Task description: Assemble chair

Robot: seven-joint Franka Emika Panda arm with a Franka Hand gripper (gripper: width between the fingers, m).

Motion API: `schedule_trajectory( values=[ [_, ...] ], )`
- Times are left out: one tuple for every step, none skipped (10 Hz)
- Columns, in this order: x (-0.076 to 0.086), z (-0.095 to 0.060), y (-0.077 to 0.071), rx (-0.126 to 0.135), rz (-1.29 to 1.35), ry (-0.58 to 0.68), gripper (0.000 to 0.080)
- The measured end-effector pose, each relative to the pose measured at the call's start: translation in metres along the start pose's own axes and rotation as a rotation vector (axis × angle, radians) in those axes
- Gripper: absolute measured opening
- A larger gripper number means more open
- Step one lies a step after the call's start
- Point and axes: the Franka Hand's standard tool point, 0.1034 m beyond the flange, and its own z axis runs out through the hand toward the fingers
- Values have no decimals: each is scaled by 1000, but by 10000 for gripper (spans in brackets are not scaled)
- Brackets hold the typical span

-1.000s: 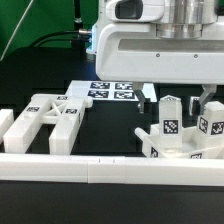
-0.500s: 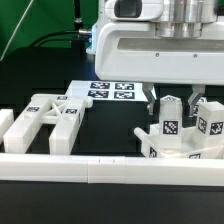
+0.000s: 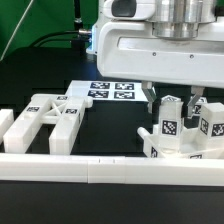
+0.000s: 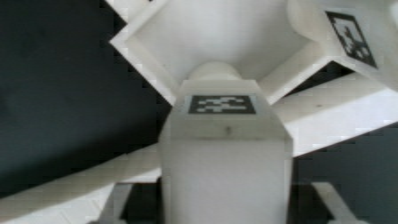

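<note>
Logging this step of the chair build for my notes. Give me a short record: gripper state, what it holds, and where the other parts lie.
gripper: shut on post
post: upright, tagged, at the exterior view's right, between the jaws
second post: upright, tagged, beside the first on its right in the exterior view, not gripped
frame: ladder-like, lying at the exterior view's left, away from the gripper
marker board: flat on the table, behind the parts
bar: long, plain, across the front
</note>
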Motion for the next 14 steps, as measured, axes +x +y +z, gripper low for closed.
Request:
schedule_trajectory(
  values=[
    [0,0,1,1,98,-1,287],
    [0,0,2,0,226,-1,287],
    [-1,0,1,-3,353,-4,287],
    [-2,0,1,-4,464,-5,287],
    [-2,0,0,-8,570,-6,287],
    [-2,0,1,-10,642,-7,287],
    [-2,1,2,-10,685,-11,287],
    [-2,1,3,-8,763,-22,287],
    [-2,1,4,-2,854,-32,287],
    [-2,2,5,0,938,-37,287],
    [-2,2,4,-1,933,-36,287],
    [-2,2,4,0,915,-36,346],
    [-2,2,4,0,880,-36,541],
    [-1,1,3,6,821,-32,541]
  ],
)
